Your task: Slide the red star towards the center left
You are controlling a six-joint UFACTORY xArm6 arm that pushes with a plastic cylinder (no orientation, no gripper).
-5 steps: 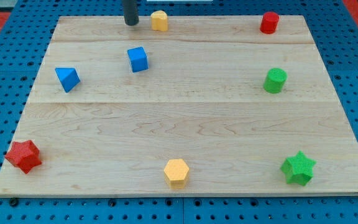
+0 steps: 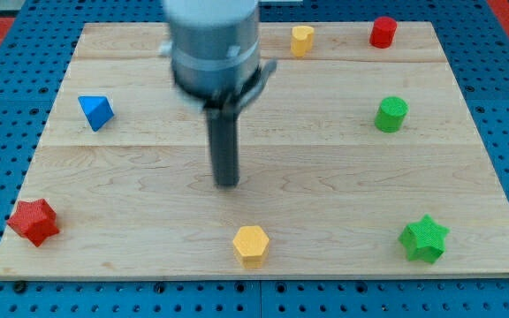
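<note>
Rod upright, my tip [image 2: 226, 183] mid-board

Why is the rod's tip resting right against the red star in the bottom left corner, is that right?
Not quite. The red star does sit in the board's bottom left corner, but my tip is not against it. The camera view shows the tip well apart from the star, near the board's middle, above the yellow hexagon.

Wooden counter [image 2: 343, 194]: red star [image 2: 33, 221] at 8 o'clock, yellow hexagon [image 2: 251, 244] at 6, green star [image 2: 424, 238] at 4, green cylinder [image 2: 391, 114] at 2, red cylinder [image 2: 382, 32] and a yellow block [image 2: 302, 40] up top, blue triangular block [image 2: 95, 111] at 10.
</note>
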